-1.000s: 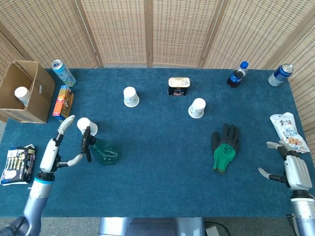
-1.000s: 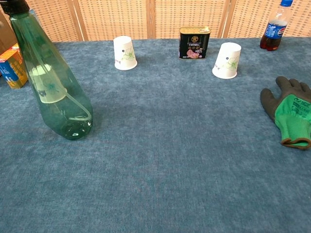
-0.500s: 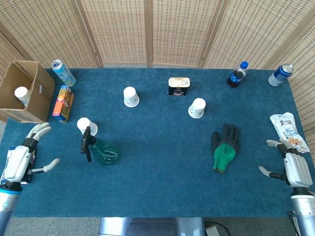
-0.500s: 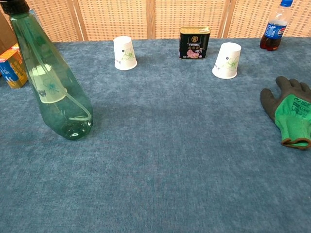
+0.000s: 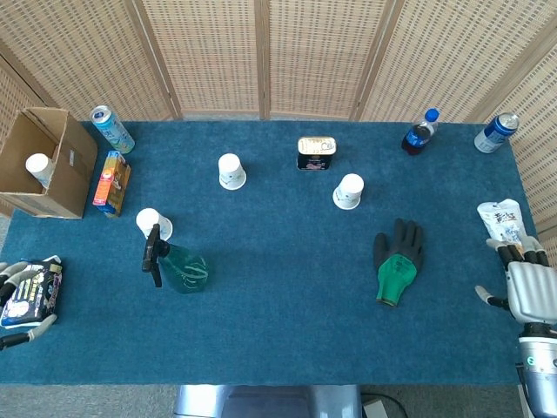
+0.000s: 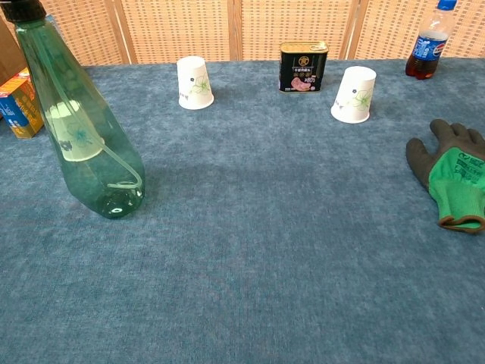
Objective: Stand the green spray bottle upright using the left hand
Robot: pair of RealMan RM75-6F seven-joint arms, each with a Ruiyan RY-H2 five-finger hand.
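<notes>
The green spray bottle (image 5: 178, 268) stands upright on the blue table, left of centre, its black trigger head on top. Nothing touches it. The chest view shows the spray bottle (image 6: 83, 129) close up at the left, resting on its base. Only the fingertips of my left hand (image 5: 12, 300) show at the far left edge, spread apart and empty, well away from the bottle. Over the right table edge my right hand (image 5: 529, 292) is open and holds nothing.
A paper cup (image 5: 150, 223) stands just behind the bottle, and two more cups (image 5: 231, 171) (image 5: 349, 191) stand mid-table. A tin (image 5: 316, 152), a green work glove (image 5: 398, 263), a cardboard box (image 5: 39, 161), a juice carton (image 5: 111, 180), a snack pack (image 5: 30, 292), cans and a cola bottle (image 5: 420, 131) lie around.
My left hand has let go of the bottle and drawn back left to the table's edge. The bottle stays standing. My right hand has shifted slightly right.
</notes>
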